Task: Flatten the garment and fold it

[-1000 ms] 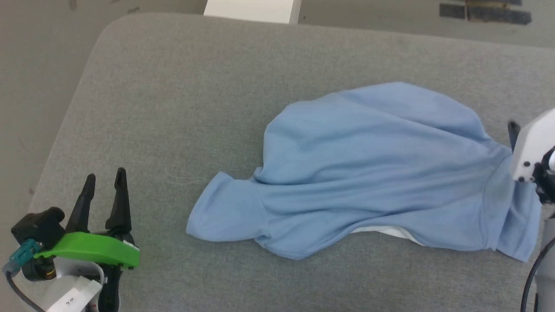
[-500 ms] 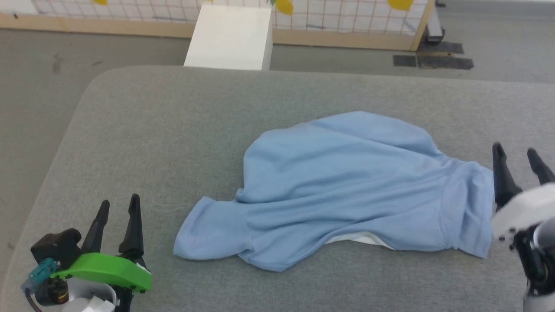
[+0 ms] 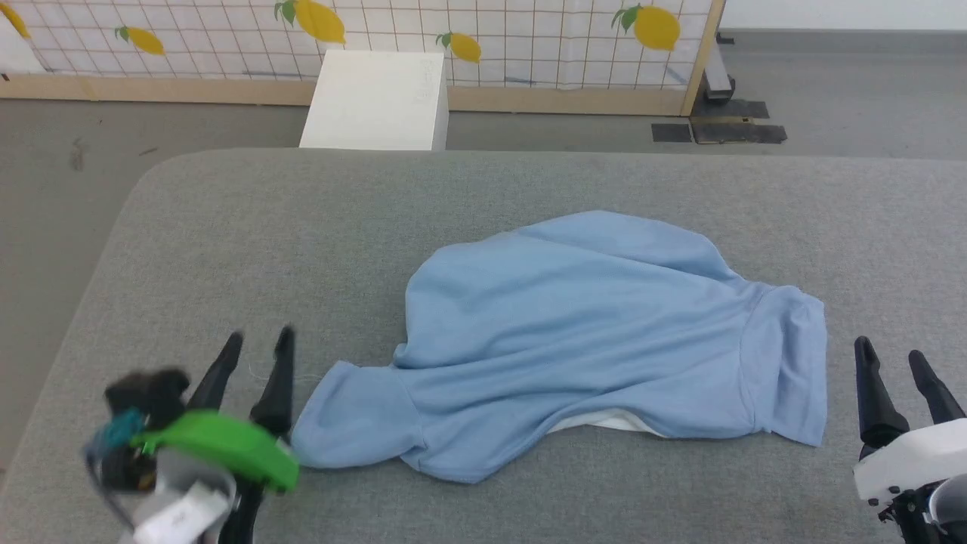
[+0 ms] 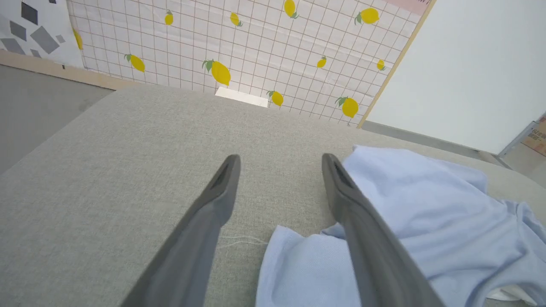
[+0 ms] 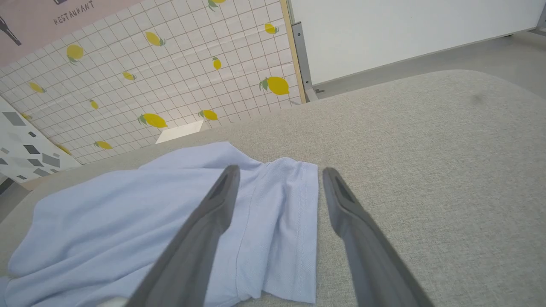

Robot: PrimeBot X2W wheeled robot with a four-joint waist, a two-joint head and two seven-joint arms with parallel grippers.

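The garment [image 3: 574,340] is a light blue shirt lying crumpled on the grey table [image 3: 302,227], one sleeve at its left end, another at its right end, a strip of white lining showing under its front edge. My left gripper [image 3: 257,341] stands open just left of the left sleeve, holding nothing; its wrist view has the left gripper [image 4: 281,160] over bare table with the garment [image 4: 426,213] to the right. Open and empty as well, my right gripper [image 3: 890,359] sits right of the right sleeve; in its wrist view the right gripper [image 5: 277,170] points at the garment [image 5: 149,213] sleeve hem.
A white box [image 3: 374,102] stands on the floor beyond the table's far edge. Behind it runs a lemon-patterned tiled panel [image 3: 491,38] with a wooden frame. Black tape patches [image 3: 718,132] mark the floor at the back right. The table's left corner is rounded.
The head camera has tilted up, bringing the far wall into view. My left gripper has moved right toward the left sleeve. My right gripper has come off the right sleeve and now stands beside it.
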